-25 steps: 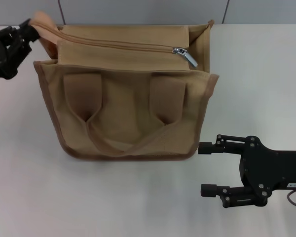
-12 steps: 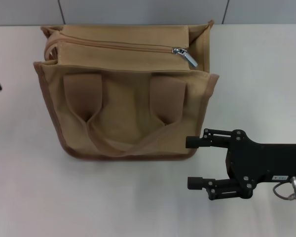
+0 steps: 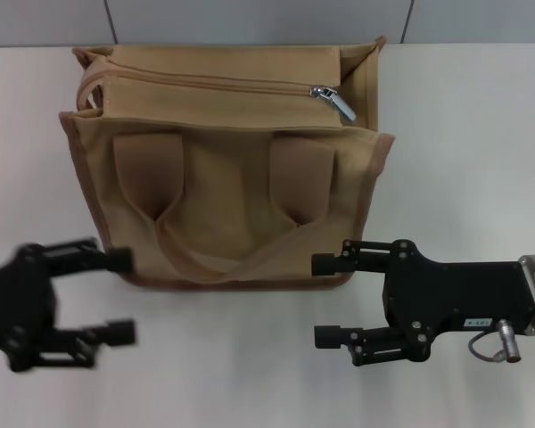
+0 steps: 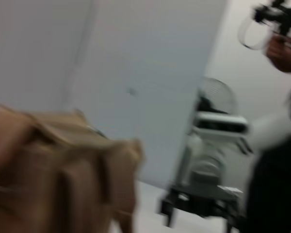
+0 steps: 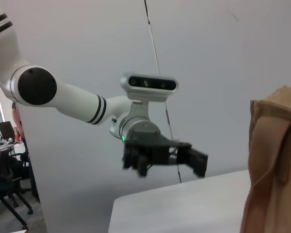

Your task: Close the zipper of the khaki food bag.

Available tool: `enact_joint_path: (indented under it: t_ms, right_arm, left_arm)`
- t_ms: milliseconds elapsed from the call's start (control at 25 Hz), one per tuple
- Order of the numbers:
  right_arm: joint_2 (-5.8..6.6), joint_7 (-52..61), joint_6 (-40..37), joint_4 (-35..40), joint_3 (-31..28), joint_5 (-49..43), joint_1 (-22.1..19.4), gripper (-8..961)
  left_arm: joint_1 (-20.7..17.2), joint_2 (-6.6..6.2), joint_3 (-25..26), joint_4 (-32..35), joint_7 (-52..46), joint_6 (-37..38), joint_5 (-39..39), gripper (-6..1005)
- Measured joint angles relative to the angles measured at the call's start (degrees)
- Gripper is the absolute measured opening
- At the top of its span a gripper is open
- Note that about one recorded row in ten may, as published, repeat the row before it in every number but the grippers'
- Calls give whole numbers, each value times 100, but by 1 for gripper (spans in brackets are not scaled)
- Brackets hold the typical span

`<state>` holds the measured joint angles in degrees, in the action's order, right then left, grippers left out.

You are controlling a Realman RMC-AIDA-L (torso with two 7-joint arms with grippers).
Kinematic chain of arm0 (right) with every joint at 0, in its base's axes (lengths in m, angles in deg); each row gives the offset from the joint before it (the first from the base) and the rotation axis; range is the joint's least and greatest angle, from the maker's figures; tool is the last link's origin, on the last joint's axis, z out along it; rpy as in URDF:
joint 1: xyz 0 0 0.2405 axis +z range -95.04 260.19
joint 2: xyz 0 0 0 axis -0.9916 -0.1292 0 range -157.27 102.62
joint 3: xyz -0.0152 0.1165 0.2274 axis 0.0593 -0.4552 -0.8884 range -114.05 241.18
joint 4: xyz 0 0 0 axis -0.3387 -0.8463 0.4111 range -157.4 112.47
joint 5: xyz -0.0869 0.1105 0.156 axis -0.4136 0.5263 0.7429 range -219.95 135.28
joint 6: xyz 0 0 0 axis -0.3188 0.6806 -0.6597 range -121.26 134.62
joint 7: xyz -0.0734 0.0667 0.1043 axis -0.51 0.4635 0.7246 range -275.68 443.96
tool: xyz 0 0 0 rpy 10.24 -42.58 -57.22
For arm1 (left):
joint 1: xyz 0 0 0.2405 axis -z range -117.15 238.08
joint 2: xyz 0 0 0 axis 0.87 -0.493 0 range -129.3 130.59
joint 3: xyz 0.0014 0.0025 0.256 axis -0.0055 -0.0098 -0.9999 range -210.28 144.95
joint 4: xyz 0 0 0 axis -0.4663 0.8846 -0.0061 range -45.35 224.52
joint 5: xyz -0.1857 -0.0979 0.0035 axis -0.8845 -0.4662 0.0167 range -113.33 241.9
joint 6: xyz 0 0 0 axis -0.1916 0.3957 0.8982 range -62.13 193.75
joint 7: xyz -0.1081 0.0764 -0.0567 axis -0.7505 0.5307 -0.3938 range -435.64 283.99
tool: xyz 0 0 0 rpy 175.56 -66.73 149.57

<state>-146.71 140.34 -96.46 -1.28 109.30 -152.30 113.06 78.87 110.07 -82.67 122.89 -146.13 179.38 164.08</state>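
Bag: I saw the boxy khaki-tan canvas food bag (image 3: 227, 169) with darker brown trim standing upright on the white table (image 3: 464, 134), its two wide strap patches and looped handle (image 3: 223, 250) on the face toward me.
Zipper: the tan zipper track (image 3: 205, 85) ran along the bag's top; its small silver metal slider (image 3: 325, 92) sat at the bag's right end with the pull tab (image 3: 346, 107) hanging just beside it. I could not tell whether the teeth were meshed along the track.
Left gripper: the black left gripper (image 3: 120, 297) hung over the table just off the bag's lower left corner, apart from the fabric. Its two fingers stood spread, holding nothing. Its outline was smeared in the head view.
Right gripper: the black right gripper (image 3: 323, 300) hung just below the bag's lower right corner, its upper finger close to the bottom trim. Its fingers were parted and empty.
Left wrist view: blurred tan fabric of the bag (image 4: 53, 179) filled one corner.
Right wrist view: one edge of the bag (image 5: 276, 165) showed, with the left gripper (image 5: 162, 158) farther off beyond the table (image 5: 184, 208).
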Motion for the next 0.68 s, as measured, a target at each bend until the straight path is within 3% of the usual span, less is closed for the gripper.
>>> enact_joint_path:
  t_ms: [160,680]
  right_arm:
    - [-6,-80,153,-169,144,-6,27,776]
    - [-6,-171,217,-281,156,-5,36,776]
  left_arm:
    - [7,312,-221,-183,618,-416,202,814]
    - [31,364,-230,-288,696,-454,288,811]
